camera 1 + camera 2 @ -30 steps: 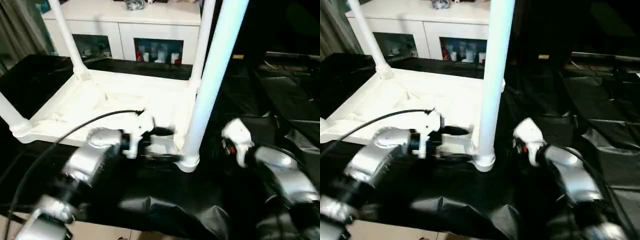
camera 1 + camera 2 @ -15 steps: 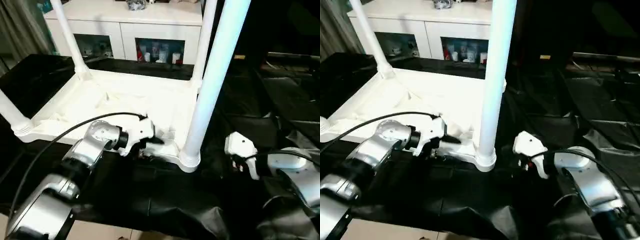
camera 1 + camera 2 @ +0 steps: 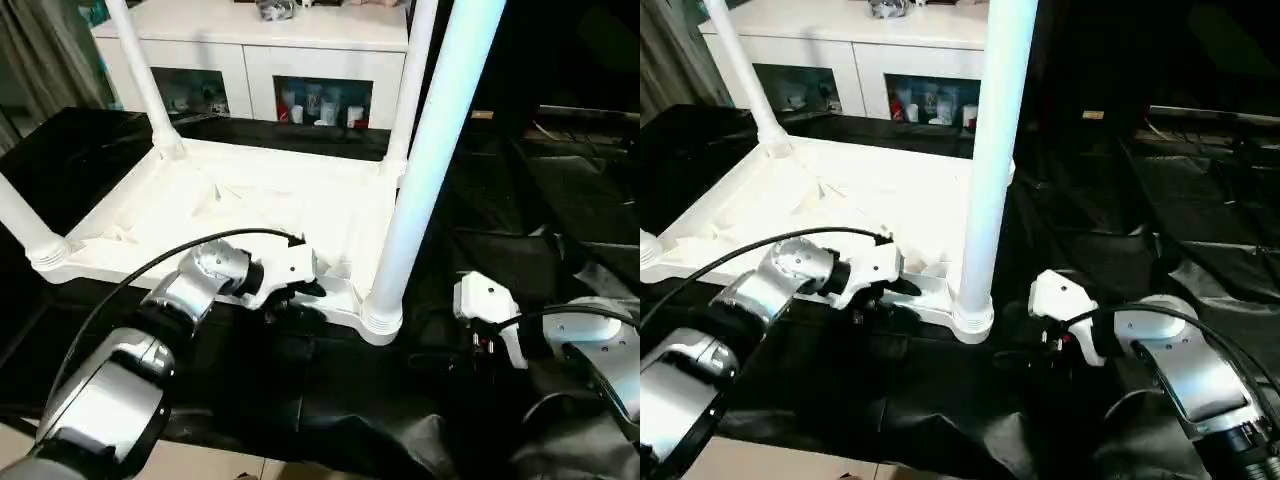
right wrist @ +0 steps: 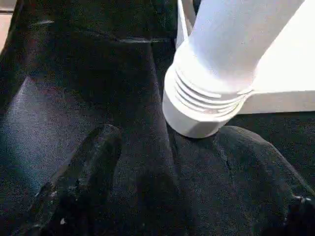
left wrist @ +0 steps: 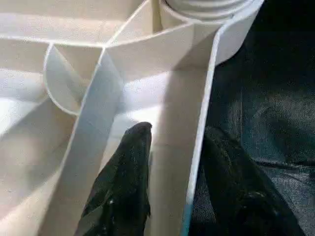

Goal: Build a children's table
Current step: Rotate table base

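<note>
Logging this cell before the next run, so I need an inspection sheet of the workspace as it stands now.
Surface: black cloth, wrinkled.
Job's things: tabletop lies upside down; four legs stand in its corner sockets, nearest leg.
Clutter: nothing seen.
Grippers: left gripper straddles the tabletop's near rim; right gripper open over cloth beside the nearest leg's base.
Cables: black cable along the left arm.
Surroundings: white cabinet behind.

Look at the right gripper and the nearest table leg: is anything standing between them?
Nothing visible does. Between the right gripper and the nearest leg in its corner socket lies only wrinkled black cloth. The fingers stand apart, short of the socket and not touching it.
</note>
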